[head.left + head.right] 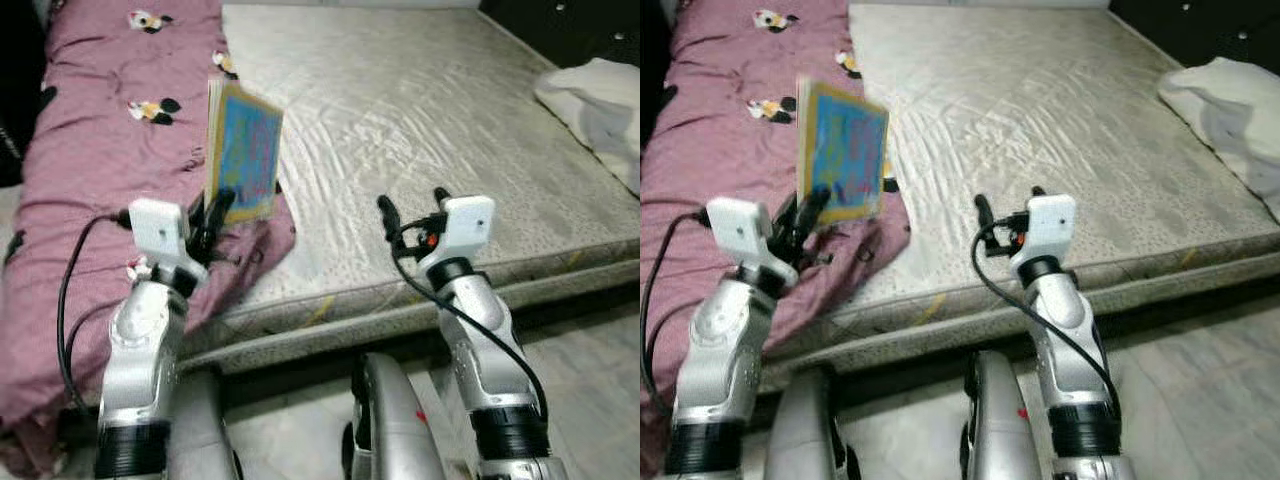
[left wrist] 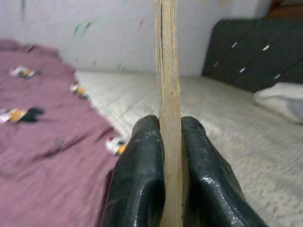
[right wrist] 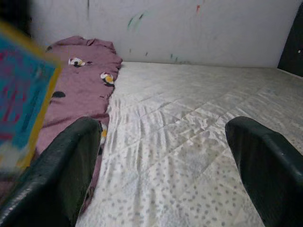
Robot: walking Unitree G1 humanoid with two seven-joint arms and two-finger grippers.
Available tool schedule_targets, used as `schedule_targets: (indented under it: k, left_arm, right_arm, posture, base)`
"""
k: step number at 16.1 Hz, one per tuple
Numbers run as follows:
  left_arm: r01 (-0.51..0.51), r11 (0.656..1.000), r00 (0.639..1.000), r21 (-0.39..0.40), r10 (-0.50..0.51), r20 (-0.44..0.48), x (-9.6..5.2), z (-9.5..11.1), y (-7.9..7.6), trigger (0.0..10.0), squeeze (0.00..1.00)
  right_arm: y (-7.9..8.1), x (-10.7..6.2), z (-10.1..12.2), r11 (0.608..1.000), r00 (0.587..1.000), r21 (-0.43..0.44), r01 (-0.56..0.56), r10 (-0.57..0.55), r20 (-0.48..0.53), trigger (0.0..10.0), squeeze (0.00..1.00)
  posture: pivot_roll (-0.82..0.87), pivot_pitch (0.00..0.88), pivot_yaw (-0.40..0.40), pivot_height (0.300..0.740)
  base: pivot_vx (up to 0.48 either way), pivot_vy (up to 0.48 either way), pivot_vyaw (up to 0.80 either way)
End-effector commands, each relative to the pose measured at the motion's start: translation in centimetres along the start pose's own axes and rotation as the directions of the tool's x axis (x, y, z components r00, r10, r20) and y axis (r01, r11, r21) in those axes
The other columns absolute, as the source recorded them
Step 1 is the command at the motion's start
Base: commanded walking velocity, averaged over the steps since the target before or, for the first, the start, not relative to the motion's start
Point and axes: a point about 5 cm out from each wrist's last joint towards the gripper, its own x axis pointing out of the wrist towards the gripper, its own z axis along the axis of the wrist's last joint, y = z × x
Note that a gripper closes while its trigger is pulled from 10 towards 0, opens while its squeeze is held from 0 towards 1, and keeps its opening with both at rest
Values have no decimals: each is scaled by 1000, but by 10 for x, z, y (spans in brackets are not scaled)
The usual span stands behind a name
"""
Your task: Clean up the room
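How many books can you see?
1. The book is held upright by the left gripper, its fingers shut on its lower edge, above the purple blanket beside the bare mattress. Others could be hidden under the blanket.

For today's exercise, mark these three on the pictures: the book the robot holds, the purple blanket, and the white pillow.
book (image 1: 245, 150), left eye view, middle of its blue cover.
purple blanket (image 1: 100, 160), left eye view, a flat stretch left of the book.
white pillow (image 1: 1225, 105), right eye view, its upper fold on the bed's right side.
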Motion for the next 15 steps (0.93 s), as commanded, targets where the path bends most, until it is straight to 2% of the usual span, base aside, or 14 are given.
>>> schedule_targets:
  k: [1,4,6,9,12,15]
  left_arm:
    - [21,1000,1000,9,-21,-18,-1,0,-10,0,0]
    - [38,999,997,5,-37,-69,-3,-11,-14,0,0]
    - [43,999,994,2,-42,-106,-5,-15,-18,9529,0]
    - [13,1000,992,-23,-15,-125,-8,-13,-27,10000,0]
    - [0,1000,991,22,3,-133,-9,-15,-35,10000,0]
    - [11,999,992,51,-5,-123,-7,-11,-33,10000,0]
  right_arm:
    - [-4,-6,0,1000,1000,14,26,-26,0,10000,0]
    - [-2,-10,-5,999,999,25,40,-40,-12,10000,0]
    - [-3,-16,-8,996,997,54,69,-67,-30,10000,0]
    - [3,-24,-12,995,996,81,57,-52,-67,10000,0]
    - [6,-26,-17,993,995,98,68,-60,-82,10000,0]
    - [5,-23,-13,991,994,103,91,-84,-68,10000,0]
  posture:
    - [-17,0,-47,631]
    - [-35,0,-33,651]
    - [-32,0,-34,671]
    - [-23,29,-59,691]
    - [-13,54,-39,716]
    - [-16,57,-32,736]
  base:
    - [0,0,0]
    - [0,0,0]
    - [0,0,0]
    - [0,0,0]
    - [0,0,0]
    - [0,0,0]
